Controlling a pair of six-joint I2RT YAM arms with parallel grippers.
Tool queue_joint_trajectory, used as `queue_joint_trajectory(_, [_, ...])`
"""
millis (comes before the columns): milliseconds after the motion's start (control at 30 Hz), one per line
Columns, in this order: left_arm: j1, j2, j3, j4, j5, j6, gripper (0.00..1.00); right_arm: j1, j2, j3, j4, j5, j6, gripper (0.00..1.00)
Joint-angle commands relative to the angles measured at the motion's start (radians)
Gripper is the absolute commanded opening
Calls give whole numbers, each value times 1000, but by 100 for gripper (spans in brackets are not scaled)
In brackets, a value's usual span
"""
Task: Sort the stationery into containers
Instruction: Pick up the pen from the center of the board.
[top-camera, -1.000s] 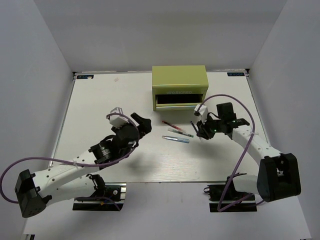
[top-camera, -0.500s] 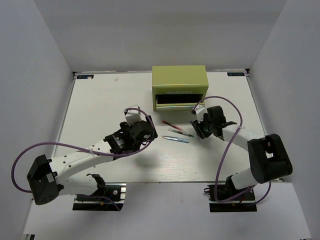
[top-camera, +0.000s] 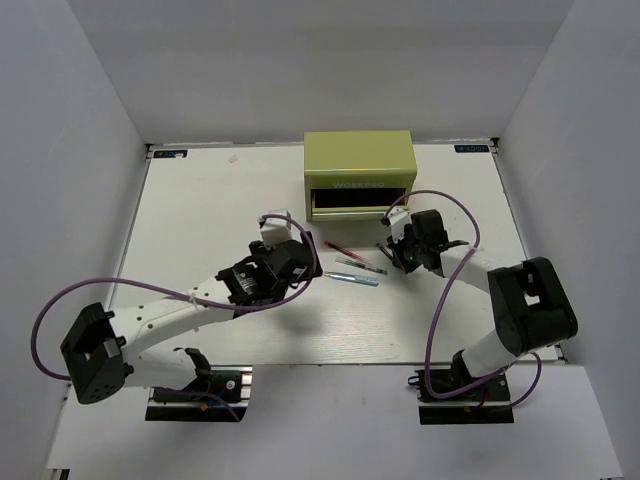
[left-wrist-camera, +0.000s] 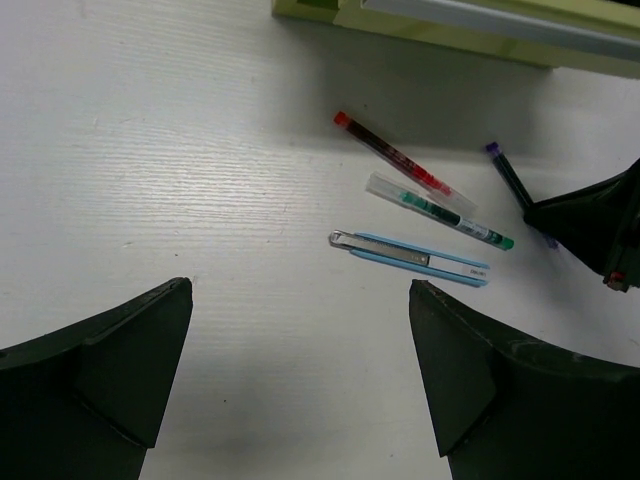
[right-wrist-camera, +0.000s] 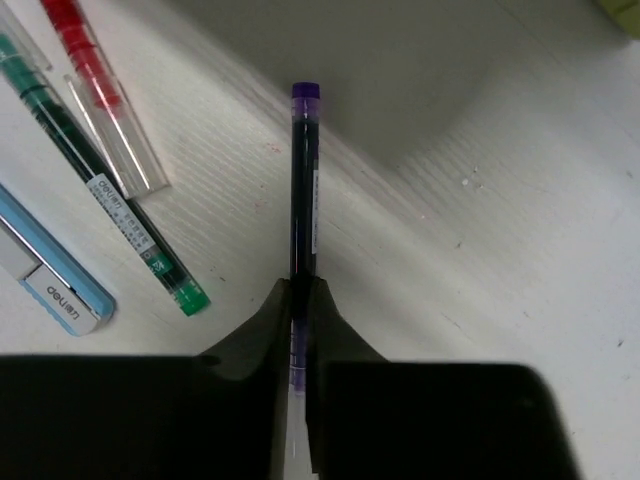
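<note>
Now, chest (top-camera: 360, 172): yellow-green, its lettered front facing the arms; every place below is given from it.
Drawer (top-camera: 360, 200): a dark slot low in the chest's front. The left wrist view shows a silver handle strip (left-wrist-camera: 480, 18) jutting forward. How far the drawer is pulled out I cannot tell.
Left gripper (left-wrist-camera: 297, 300): in front of the chest and off toward its right. Its fingers are spread wide with nothing between them, and they face the loose pens.
Right gripper (right-wrist-camera: 302, 300): just in front of the chest's left corner. Its fingers are pressed together over the dark pen's lower shaft.
Blue utility knife: flat on the table, the farthest from the chest of the loose things.
Teal pen (left-wrist-camera: 440, 210): flat, next one nearer the chest.
Red pen (left-wrist-camera: 392, 155): flat, the nearest to the chest's front, just beside the teal pen.
Dark pen (right-wrist-camera: 304, 180): under the right fingers, purple end pointing away from the gripper. It has not left the table.
Risk, grip: the fingers sit well off-centre over a thin round shaft, so the pen could pivot or slip on the way to the drawer.
Risk, entry: a long pen carried crosswise could catch the handle strip or the slot's edge and drop in front of the chest.
Risk, crowding: both grippers work the same patch in front of the chest, so a reach by the left could knock the loose pens or meet the right.
</note>
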Motion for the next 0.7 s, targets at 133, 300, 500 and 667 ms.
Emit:
queue_joint_trajectory(133, [2, 72, 50, 55, 102, 91, 100, -3, -134, -33, -130, -58, -125, 0])
queue_joint_trajectory(300, [2, 90, 39, 129, 210, 229, 100, -3, -341, 50, -368, -333, -442, 0])
queue_joint_trajectory(500, [2, 91, 39, 119, 222, 281, 100, 3, -366, 246, -520, -490, -676, 0])
queue_joint_trajectory(667, [2, 80, 17, 119, 231, 281, 100, 3, -234, 459, -468, -451, -665, 0])
